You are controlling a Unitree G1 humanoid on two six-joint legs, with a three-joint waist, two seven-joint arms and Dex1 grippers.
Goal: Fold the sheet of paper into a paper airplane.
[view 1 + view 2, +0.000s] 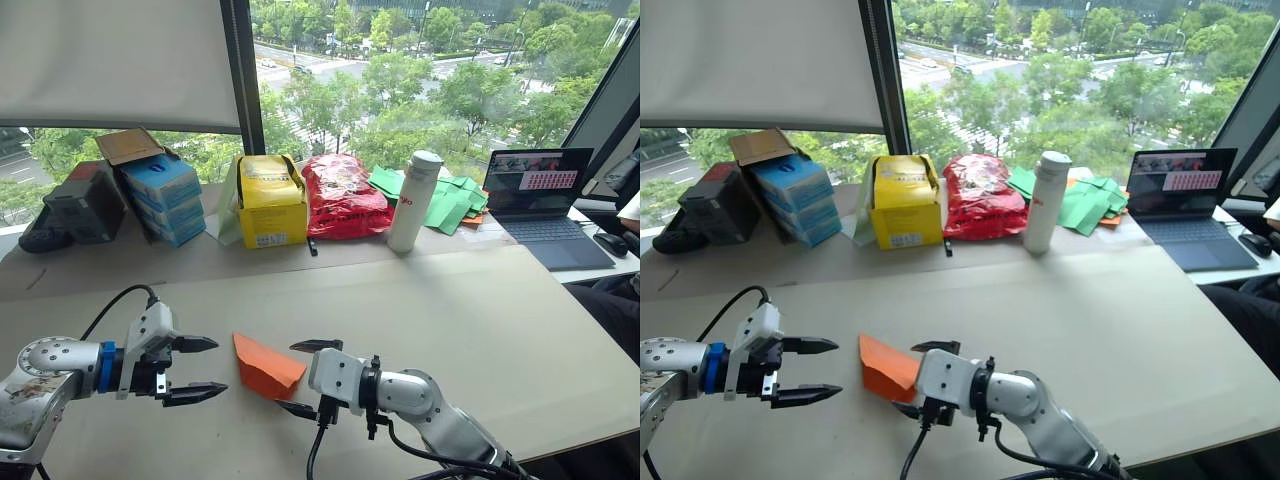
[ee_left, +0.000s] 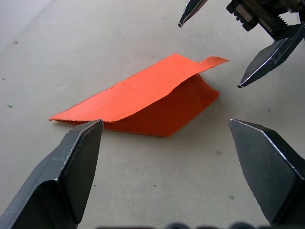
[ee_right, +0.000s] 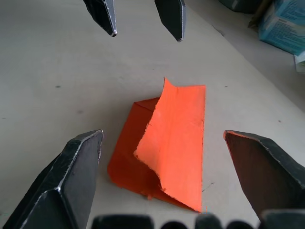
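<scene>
The sheet of paper (image 1: 265, 368) is bright orange and lies folded on the beige table near its front, with one flap lifting off the layers beneath (image 3: 174, 138). It sits between my two grippers. My left gripper (image 1: 218, 367) is open just left of the paper and points at it without touching. My right gripper (image 1: 287, 376) is open just right of it, one finger behind the paper's edge and one in front. In the left wrist view the paper (image 2: 147, 98) lies a little beyond my own fingertips, with the right gripper's fingertips (image 2: 240, 85) past it.
Along the back by the window stand blue boxes (image 1: 160, 198), a yellow box (image 1: 270, 200), a crinkled red bag (image 1: 343, 195), a white bottle (image 1: 414, 200) and green papers (image 1: 445, 203). A laptop (image 1: 540, 195) sits at the back right. Bare table (image 1: 480, 330) stretches to the right.
</scene>
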